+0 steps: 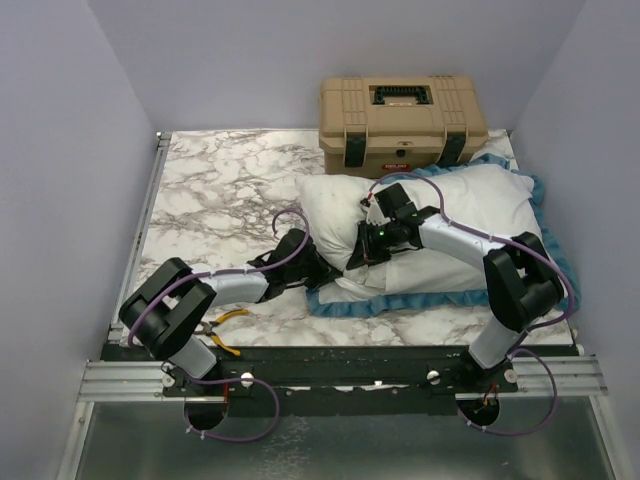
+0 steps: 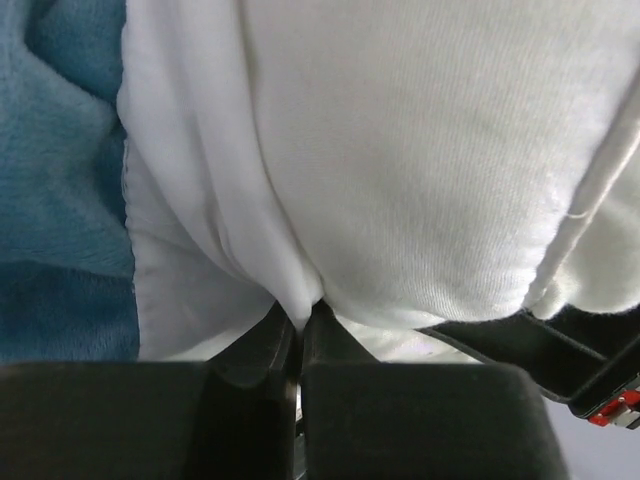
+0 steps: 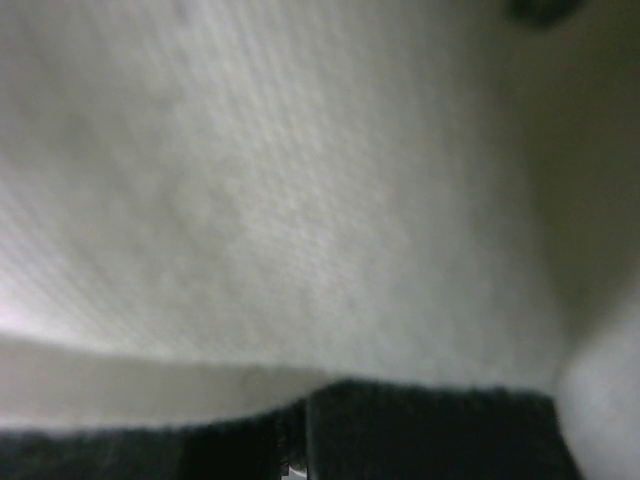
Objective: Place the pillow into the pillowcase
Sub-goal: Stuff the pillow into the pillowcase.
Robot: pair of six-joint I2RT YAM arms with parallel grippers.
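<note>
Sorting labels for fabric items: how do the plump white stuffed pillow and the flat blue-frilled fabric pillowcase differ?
The plump white stuffed pillow bulges high; the blue-frilled fabric pillowcase lies flat. The pillow is plain white; the pillowcase shows a blue frill along its edge. The pillow lies over the pillowcase, which shows mainly along its near and right sides. Both are soft cloth.

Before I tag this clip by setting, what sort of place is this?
Probably a lab booth, not a home: plain lilac walls enclose a marble-patterned tabletop, with aluminium mounting rails and a tan hard-shell case.
</note>
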